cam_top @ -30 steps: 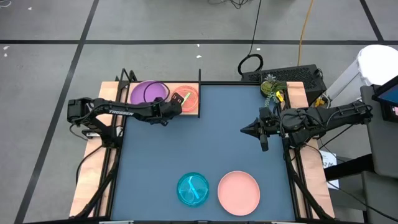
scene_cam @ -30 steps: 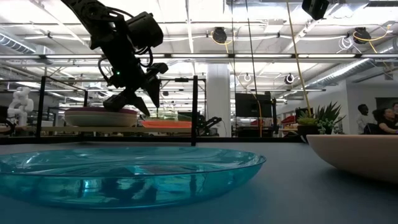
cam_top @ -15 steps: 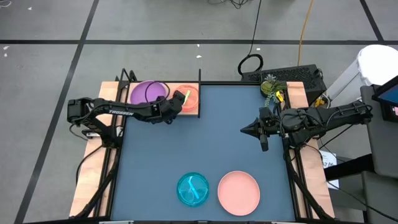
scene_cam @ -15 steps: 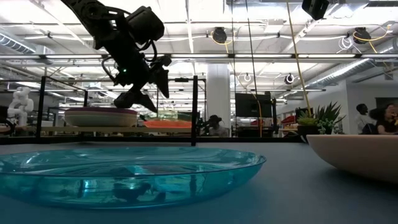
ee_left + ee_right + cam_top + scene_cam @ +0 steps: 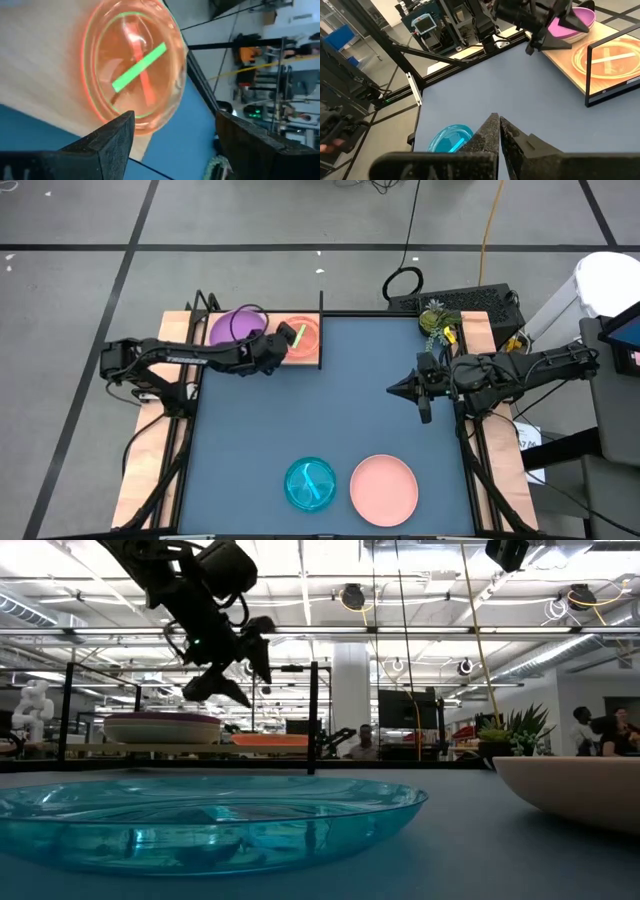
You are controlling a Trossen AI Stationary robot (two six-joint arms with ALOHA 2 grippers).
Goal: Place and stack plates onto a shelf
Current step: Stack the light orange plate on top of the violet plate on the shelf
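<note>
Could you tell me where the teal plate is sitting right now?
In the high view, the teal plate lies on the tabletop's near edge, just left of the salmon pink plate, far from the shelf.

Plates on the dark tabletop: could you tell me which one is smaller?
The teal plate, see-through with a stripe; the salmon pink plate beside it is wider and opaque.

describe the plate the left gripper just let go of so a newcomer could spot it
Find the wooden shelf at the blue table's far left corner. Two stacks sit there: purple plate and, beside it, a clear orange plate, marked by a green stripe, with the open left gripper alongside.
</note>
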